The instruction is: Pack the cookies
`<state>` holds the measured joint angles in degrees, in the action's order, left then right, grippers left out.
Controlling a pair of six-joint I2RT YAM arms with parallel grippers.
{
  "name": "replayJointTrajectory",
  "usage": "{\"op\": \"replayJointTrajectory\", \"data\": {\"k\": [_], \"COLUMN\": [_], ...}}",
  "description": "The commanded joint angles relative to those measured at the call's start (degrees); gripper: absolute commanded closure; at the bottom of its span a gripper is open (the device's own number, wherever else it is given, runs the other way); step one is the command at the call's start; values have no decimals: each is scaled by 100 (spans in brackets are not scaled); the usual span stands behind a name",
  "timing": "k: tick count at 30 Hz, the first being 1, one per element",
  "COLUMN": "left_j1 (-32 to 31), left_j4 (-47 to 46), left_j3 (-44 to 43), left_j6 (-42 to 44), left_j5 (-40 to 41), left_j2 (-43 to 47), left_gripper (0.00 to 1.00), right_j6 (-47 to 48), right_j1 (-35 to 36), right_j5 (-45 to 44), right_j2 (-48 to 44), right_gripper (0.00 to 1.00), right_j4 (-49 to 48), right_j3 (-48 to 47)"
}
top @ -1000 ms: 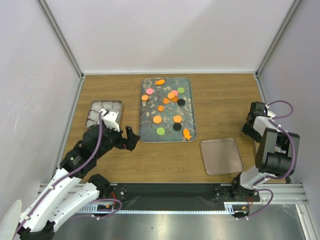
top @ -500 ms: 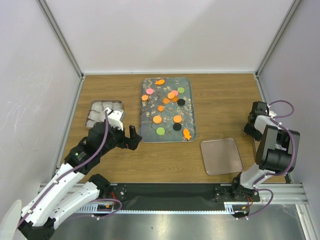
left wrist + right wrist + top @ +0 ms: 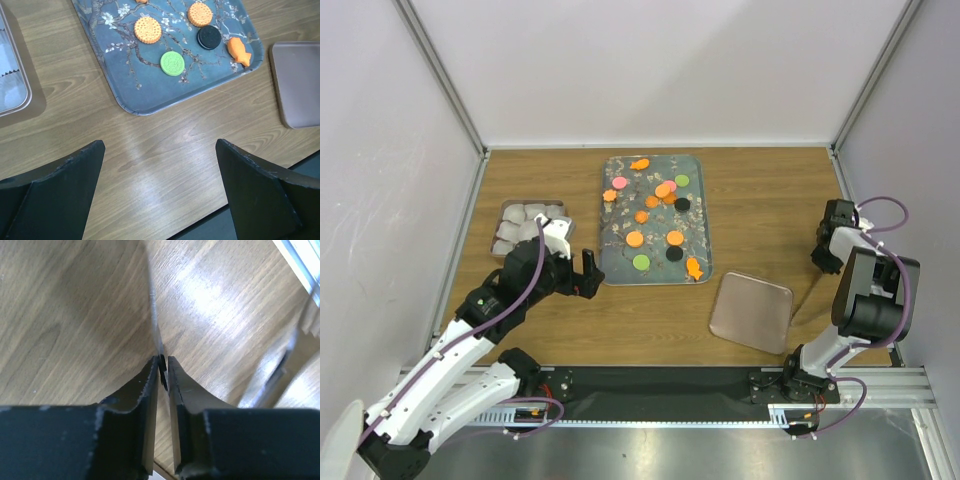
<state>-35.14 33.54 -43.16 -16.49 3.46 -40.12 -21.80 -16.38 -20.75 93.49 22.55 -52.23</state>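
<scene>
The cookies (image 3: 634, 238) lie scattered on a blue floral tray (image 3: 655, 276) at the table's middle: round orange, pink, green and black discs and orange fish shapes. In the left wrist view a green cookie (image 3: 172, 63), an orange one (image 3: 147, 30), a black one (image 3: 207, 36) and a fish (image 3: 239, 50) sit on the tray's near end (image 3: 145, 95). My left gripper (image 3: 578, 278) (image 3: 160, 145) hangs open over bare wood just short of that tray, holding nothing. My right gripper (image 3: 823, 262) (image 3: 163, 360) is at the right edge, shut on a thin strip (image 3: 155, 315) seen edge-on; I cannot tell what it is.
A box with white paper cups (image 3: 525, 222) (image 3: 10, 75) stands left of the floral tray. A flat metal lid (image 3: 750, 312) (image 3: 300, 85) lies askew at the front right, near the black rail at the table's edge. Walls close in on the table's sides.
My right gripper closed on the thin strip. The metal lid turned and slid left. My left gripper moved a little right, toward the floral tray, still open.
</scene>
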Motion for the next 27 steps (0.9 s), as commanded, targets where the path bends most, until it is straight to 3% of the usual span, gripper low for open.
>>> {"op": "replayJointTrajectory", "data": {"k": [1,13,21,23,27], "left_j1": [-55,-46,-37,-46,-29], "left_j4": [-155,-146,-120,-154,-636], "left_j3": [-53,-88,-184,-211,-263], "left_j6": [-21,-21,-91,-266,-767], "left_j5": [128,137,163,102,-266], "left_j2": [-5,-14,-57,-58,-84], "left_gripper": [0,0,0,0,0], "right_j6": [27,27,44,62,1], "right_j1": [109,460,855,978,1591], "right_j5": [-288,-939,-1273,-1186,129], "right_j2": [-15,-296,-858,-1034,-1605], "right_gripper": [83,100,100,100,100], "right_j4": [101,583,1251,1471,1271], "right_j3": [-226,-463,-1052,-1358,-1755]}}
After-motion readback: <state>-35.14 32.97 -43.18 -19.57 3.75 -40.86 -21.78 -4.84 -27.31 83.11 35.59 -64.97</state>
